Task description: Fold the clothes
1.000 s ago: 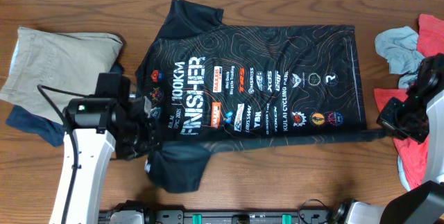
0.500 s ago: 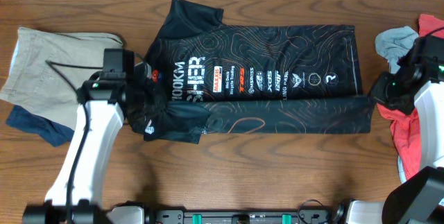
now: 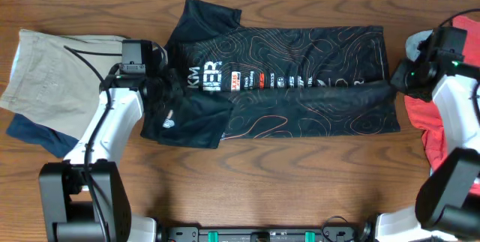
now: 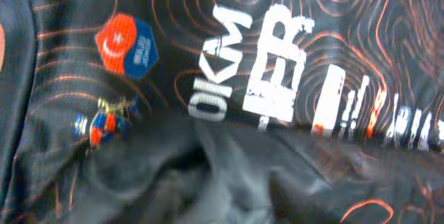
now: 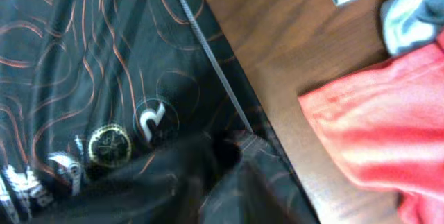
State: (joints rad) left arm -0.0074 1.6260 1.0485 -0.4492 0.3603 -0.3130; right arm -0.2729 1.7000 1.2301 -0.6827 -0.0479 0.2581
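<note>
Jersey [image 3: 300, 85]: lay flat across the middle of the table [image 3: 300, 189], collar end towards my left arm, hem end towards my right. Its near long edge was doubled up over the print.
My left gripper [image 3: 161, 85]: was raised above the table at the collar end, beside the white lettering. My wrist camera was filled with black cloth and a grey inner fold, with no fingers in sight, so I could not tell whether I was clamped or spread.
My right gripper [image 3: 396, 85]: sat at the hem corner, where the fabric bunched under my wrist camera. The fingers were hidden there too, so I could not tell its grip.
Print: only "KM" and "ER" showed above the fold, with a row of small logos alongside.
Sleeves: one stuck out at the far edge and the other lay folded onto the body near my left gripper.
Beyond my left arm: a beige garment [image 3: 52, 70] lay over a dark blue cloth [image 3: 37, 133].
Beyond my right arm: a red cloth [image 3: 442, 129] and a pale grey-blue cloth [image 3: 421, 46] lay just off the hem.
</note>
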